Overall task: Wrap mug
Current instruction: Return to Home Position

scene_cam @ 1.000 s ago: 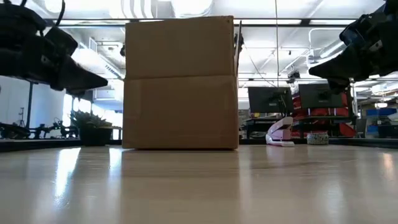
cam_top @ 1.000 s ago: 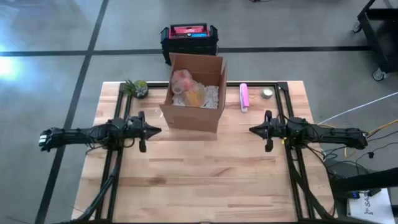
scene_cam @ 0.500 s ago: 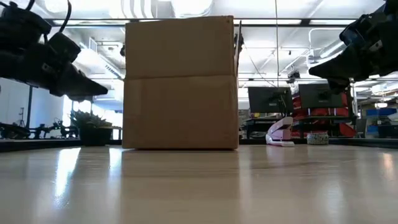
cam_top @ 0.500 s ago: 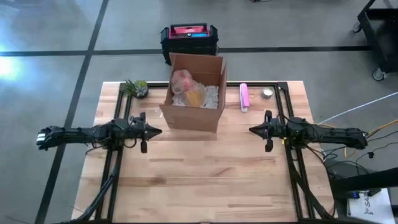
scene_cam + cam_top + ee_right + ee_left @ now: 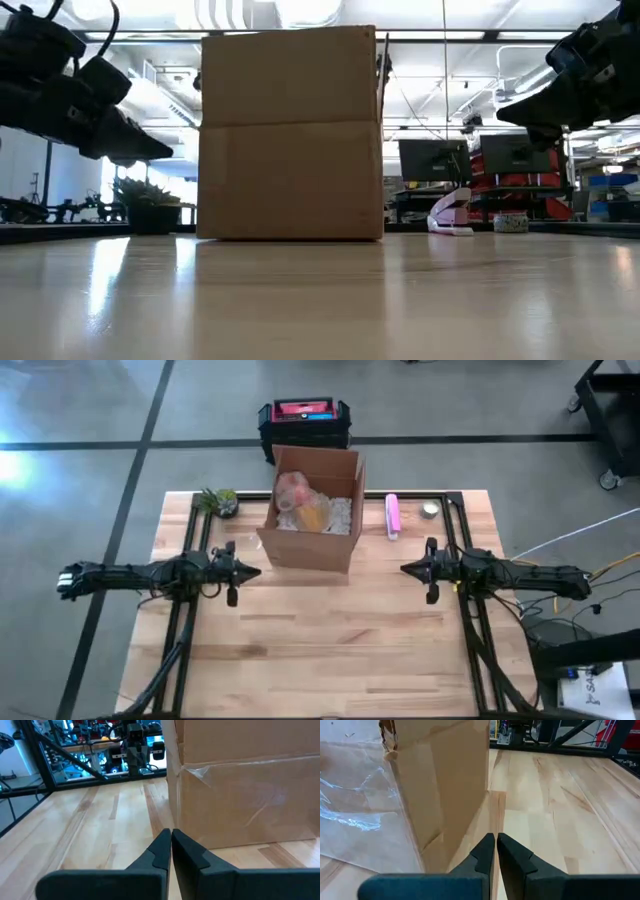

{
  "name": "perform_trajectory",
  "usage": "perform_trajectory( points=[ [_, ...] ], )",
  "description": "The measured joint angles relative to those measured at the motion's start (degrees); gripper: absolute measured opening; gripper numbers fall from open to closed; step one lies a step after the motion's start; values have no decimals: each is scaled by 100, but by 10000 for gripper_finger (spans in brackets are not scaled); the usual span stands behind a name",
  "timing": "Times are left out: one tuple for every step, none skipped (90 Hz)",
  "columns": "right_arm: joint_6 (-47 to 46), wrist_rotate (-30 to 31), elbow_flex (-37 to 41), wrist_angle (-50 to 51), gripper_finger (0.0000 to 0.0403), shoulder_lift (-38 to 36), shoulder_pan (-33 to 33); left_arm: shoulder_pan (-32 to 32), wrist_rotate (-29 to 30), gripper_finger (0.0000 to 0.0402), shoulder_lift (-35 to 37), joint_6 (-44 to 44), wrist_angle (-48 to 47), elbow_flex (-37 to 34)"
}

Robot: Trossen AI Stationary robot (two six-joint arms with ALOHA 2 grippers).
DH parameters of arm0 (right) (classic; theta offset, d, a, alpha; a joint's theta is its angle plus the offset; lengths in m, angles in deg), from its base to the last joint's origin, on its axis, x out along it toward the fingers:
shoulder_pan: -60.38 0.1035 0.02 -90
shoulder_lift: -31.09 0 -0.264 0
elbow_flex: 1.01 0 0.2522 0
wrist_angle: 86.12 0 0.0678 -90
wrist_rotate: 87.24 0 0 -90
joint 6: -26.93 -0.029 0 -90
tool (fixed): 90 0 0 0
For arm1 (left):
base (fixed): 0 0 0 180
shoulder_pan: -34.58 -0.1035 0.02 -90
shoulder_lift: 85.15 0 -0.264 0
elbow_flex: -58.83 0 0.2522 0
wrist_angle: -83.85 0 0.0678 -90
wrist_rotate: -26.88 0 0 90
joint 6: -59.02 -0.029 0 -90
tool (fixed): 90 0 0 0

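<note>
An open cardboard box stands on the far middle of the table. Inside it a pink and orange bundle in clear wrap lies on white filler. The mug itself is hidden. My left gripper hovers shut just left of the box's near left corner, clear of the table. My right gripper hovers shut to the right of the box, pointing at it, also above the table.
A small potted plant stands at the far left. A pink and white tool and a small round tin lie right of the box. A black and red case sits beyond the table. Bare wood fills the near half.
My left gripper has dipped a little toward the table, its tip tilting down, and it stays shut beside the box.
</note>
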Motion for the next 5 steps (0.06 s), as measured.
perform_trajectory(
  points=[
    [0, 1, 0, 0, 0, 0, 0, 0, -1, 8, -1, 0, 0, 0],
    [0, 1, 0, 0, 0, -1, 0, 0, 0, 8, -3, 0, 0, 0],
    [0, 0, 0, 0, 0, -2, 0, 0, 0, 8, -4, 0, 0, 0],
    [0, 0, 0, 0, 0, -1, 1, 0, 1, 8, -5, 0, 0, 0],
    [0, 0, 0, 0, 0, 0, 2, 0, 1, 8, -6, 0, 0, 0]
  ],
)
